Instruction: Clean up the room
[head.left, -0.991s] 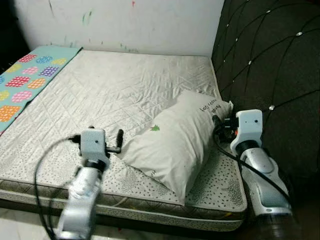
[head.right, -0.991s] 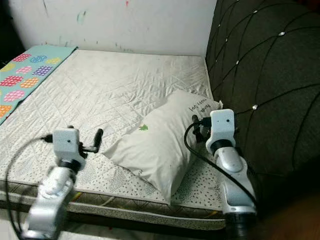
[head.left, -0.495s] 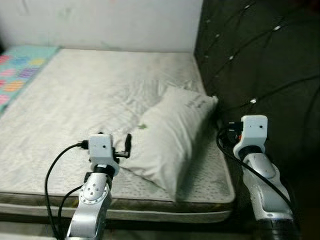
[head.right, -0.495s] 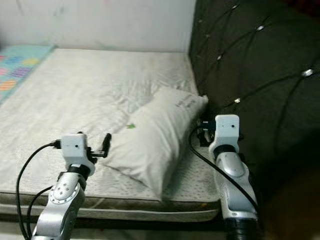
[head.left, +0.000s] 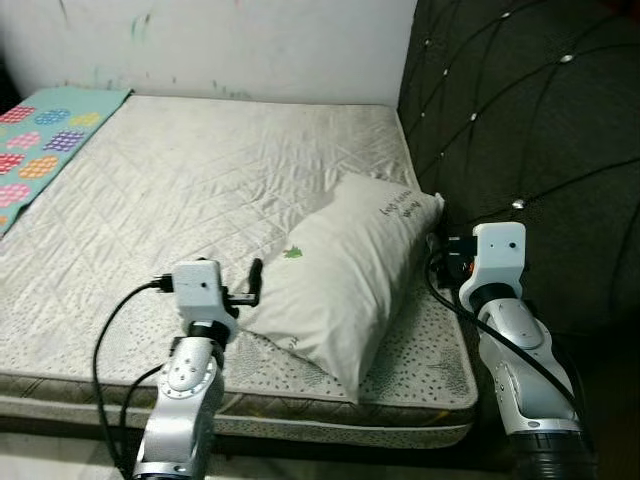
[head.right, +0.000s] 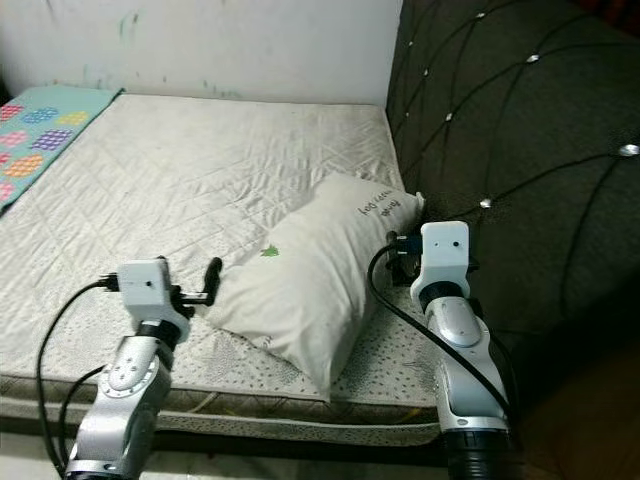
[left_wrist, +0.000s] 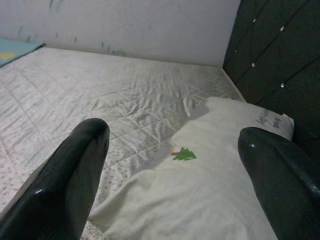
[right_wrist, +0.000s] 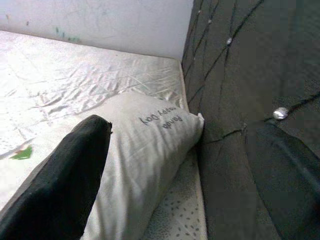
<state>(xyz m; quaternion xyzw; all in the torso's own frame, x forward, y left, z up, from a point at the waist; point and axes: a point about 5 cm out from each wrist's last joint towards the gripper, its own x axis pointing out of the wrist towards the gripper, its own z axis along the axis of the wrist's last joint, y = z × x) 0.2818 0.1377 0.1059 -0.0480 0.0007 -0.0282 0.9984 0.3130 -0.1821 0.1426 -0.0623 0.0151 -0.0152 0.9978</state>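
One white pillow (head.left: 350, 275) lies on the one bare mattress (head.left: 180, 190), its far end touching the dark tufted headboard (head.left: 530, 110) (a small green tree is printed on it). The left gripper (left_wrist: 170, 165) hovers with fingers spread beside the pillow's near corner. The right gripper (right_wrist: 185, 165), fingers also apart, is raised by the headboard end.

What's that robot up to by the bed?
It stands at the edge of a bare quilted white mattress, with both grippers held either side of a white pillow with a small green tree print. The left gripper is open at the pillow's near corner, and the right gripper is open at the end by the dark padded headboard. Neither holds the pillow yet.
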